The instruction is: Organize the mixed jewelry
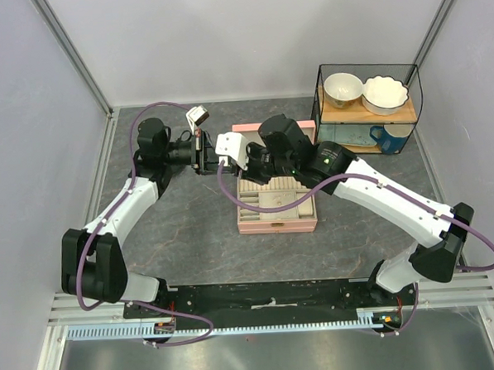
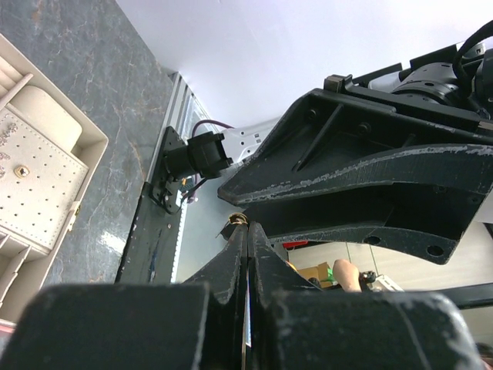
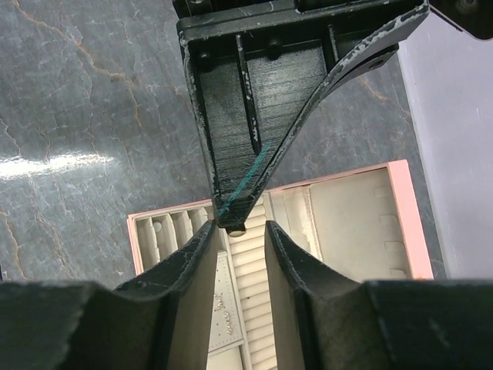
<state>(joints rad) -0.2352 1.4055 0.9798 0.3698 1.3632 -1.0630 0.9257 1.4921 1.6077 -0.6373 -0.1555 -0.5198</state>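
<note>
Stage reached: a mid-air handover above the pink box (image 1: 278, 226) is judged to be the step in hand; one gold-brown piece (image 2: 235, 224) is held aloft and not yet laid down.
Left pincer (image 2: 246, 245): pressed together, with the gold-brown piece seen at its very tip, apparently pinched there.
Right pincer (image 3: 239, 237): spread, one jaw set on each side of the left pincer's tip; no contact with the piece can be made out.
Done so far: part of the mixed jewelry (image 2: 20, 171) is seen already lodged in the box, on the perforated pad (image 2: 42, 193). One bit is gold-coloured, and others at the pad's edge are pale and glittering.
Left to do: the held piece is to be passed across and set in a compartment. No loose pieces can be made out on the bench (image 1: 175, 238), though at this size they could be missed.
Where the task's thing is: partly in the box on the bench, partly above it, between the two pincers.
Look of the pieces: speck-sized, far smaller than a pincer finger. The held one is dull gold-brown; those on the pad are brighter. Shapes are too small to be told.
Box interior: cream lining, ribbed ring rolls (image 3: 246, 270) in the middle, narrow slots on one side, open trays on the other.
</note>
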